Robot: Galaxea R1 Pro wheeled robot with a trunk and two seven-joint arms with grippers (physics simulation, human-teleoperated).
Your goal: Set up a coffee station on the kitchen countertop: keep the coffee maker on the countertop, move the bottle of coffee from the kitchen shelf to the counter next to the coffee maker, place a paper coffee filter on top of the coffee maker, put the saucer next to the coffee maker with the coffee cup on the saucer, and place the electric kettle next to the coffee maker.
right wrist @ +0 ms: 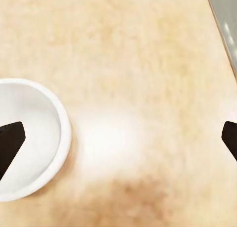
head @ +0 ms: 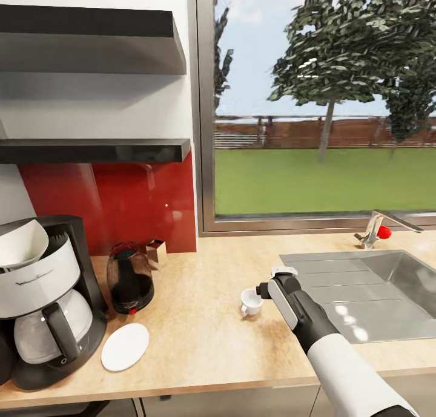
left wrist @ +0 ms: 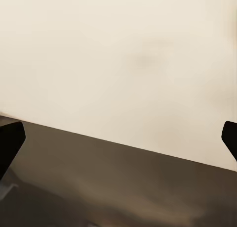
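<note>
Nearest the camera, the right gripper (head: 270, 282) hangs over the desk (head: 200, 338) with fingers (right wrist: 11, 143) spread wide and holding nothing, the coffee cup (head: 250, 301) just beside it — probably lining up a grab, since the saucer (head: 125, 346) waits well apart by the coffee maker (head: 45, 299). The left wrist view shows fingers (left wrist: 10, 143) released too, facing a blank blurry surface, while further back the electric kettle (head: 129, 278) sits beside the maker — I can't make out the small thing behind it.

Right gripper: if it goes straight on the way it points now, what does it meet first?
Most likely the bare countertop. The right gripper points down, open; the coffee cup sits under one finger, so depth decides.
</note>
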